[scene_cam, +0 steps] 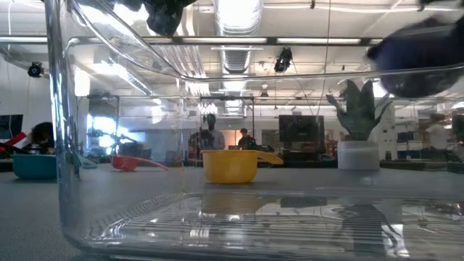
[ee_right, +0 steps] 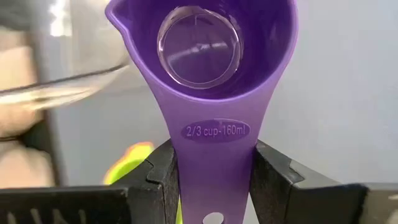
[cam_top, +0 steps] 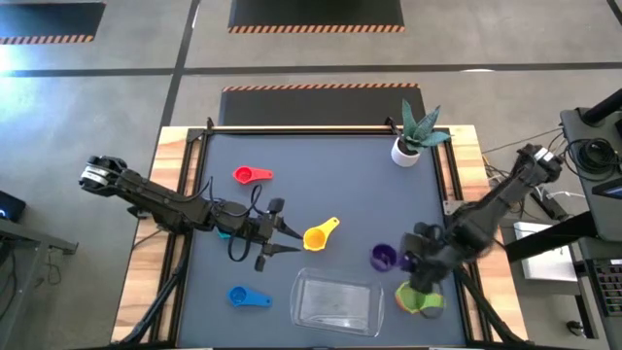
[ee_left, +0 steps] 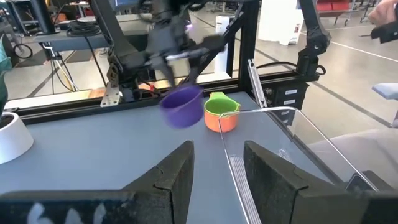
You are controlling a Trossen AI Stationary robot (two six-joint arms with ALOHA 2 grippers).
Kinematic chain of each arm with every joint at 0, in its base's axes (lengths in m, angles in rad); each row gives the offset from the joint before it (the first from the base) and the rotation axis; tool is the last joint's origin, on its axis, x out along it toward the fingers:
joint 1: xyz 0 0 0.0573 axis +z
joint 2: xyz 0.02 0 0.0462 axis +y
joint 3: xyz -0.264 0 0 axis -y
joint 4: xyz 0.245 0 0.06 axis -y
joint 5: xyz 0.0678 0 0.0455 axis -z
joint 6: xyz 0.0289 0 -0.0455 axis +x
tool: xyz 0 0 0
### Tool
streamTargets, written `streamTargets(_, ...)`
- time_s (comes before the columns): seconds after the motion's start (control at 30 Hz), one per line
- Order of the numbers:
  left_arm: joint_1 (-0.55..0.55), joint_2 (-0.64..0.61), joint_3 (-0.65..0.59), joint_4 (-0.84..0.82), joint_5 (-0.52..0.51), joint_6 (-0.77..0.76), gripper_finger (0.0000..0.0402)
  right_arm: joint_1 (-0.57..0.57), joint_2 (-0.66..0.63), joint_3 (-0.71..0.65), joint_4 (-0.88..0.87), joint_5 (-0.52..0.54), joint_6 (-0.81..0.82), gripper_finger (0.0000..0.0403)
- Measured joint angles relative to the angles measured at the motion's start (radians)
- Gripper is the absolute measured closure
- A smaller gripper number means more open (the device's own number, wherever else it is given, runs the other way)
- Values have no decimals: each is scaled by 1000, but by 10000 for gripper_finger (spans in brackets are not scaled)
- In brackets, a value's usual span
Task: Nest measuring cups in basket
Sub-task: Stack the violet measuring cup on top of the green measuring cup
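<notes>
Fingers (ee_right: 158, 177) tight on purple cup (ee_right: 202, 68) handle, handle's end cut off.

The basket (scene_cam: 65, 145) at the lower middle of the high view is clear, glossy plastic with a ribbed floor. The purple cup (ee_right: 205, 74) looks like smooth, slightly shiny plastic with raised lettering. The table top (cam_top: 321, 194) is matt grey, edged in pale wood.

The purple measuring cup (ee_right: 208, 74) reads "2/3 cup-160ml" on its handle, just ahead of the right tool (ee_right: 211, 180).
</notes>
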Motion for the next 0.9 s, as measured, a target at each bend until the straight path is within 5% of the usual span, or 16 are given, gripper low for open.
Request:
streamTargets(0.43,3,82,4,68,-1,2,278,380,80,34,-76,34,405,271)
streamTargets(0.9,3,74,8,71,-1,1,278,462,324,159,-142,-71,479,262)
